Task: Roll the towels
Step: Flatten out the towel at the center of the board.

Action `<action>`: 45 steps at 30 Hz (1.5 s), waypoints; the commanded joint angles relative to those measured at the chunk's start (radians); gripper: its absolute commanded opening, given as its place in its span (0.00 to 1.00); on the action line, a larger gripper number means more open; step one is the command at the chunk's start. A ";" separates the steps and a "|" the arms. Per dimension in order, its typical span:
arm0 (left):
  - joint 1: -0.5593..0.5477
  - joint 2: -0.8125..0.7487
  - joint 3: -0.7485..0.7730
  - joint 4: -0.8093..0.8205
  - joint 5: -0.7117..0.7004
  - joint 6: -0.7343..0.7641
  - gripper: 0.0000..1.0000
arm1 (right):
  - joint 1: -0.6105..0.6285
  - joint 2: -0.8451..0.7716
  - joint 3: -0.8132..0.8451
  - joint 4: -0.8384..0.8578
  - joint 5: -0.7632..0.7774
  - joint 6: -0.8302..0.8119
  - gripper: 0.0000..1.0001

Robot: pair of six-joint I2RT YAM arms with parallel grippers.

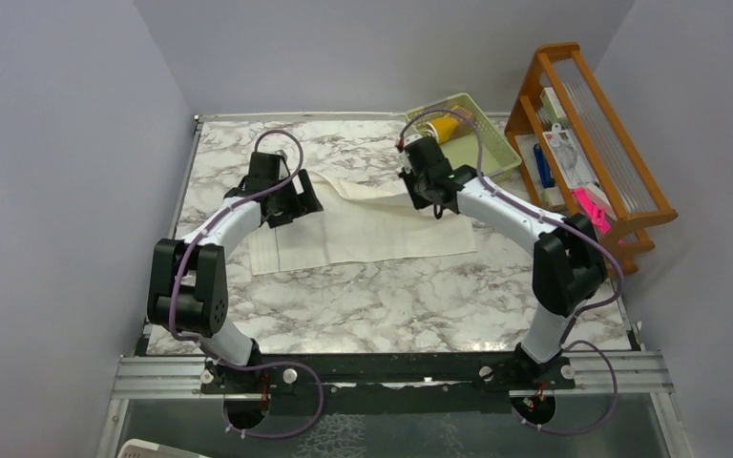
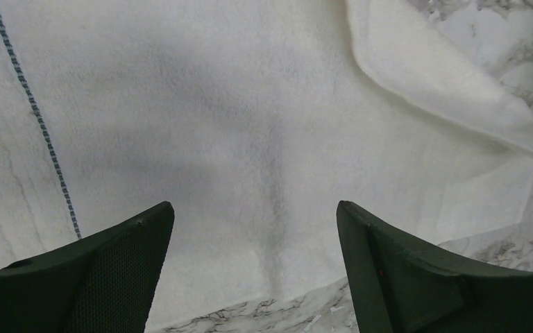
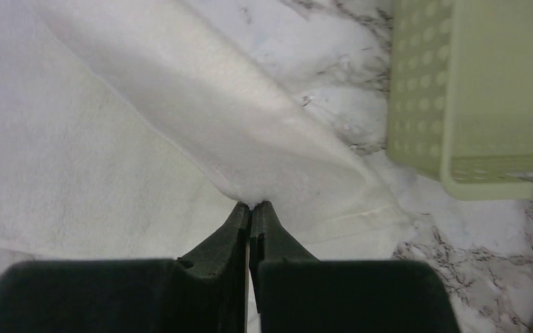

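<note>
A cream-white towel lies spread flat on the marble table, its far edge turned over in a loose fold. My right gripper is shut on the tip of that fold, pinching a bit of the cloth, near the towel's far right corner. Over the towel's left part, my left gripper stands wide open with only flat cloth below it and nothing between the fingers; from above it shows at the towel's far left. A mustard-yellow rolled towel lies in the basket.
A pale green plastic basket stands at the far right of the table, close beside my right gripper. A wooden rack with small items stands right of it. Bare marble lies between the towel and the arm bases.
</note>
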 commanded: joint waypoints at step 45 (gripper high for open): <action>-0.423 0.192 -0.320 0.441 0.681 -0.233 0.75 | -0.352 -0.183 -0.103 0.138 -0.170 0.283 0.01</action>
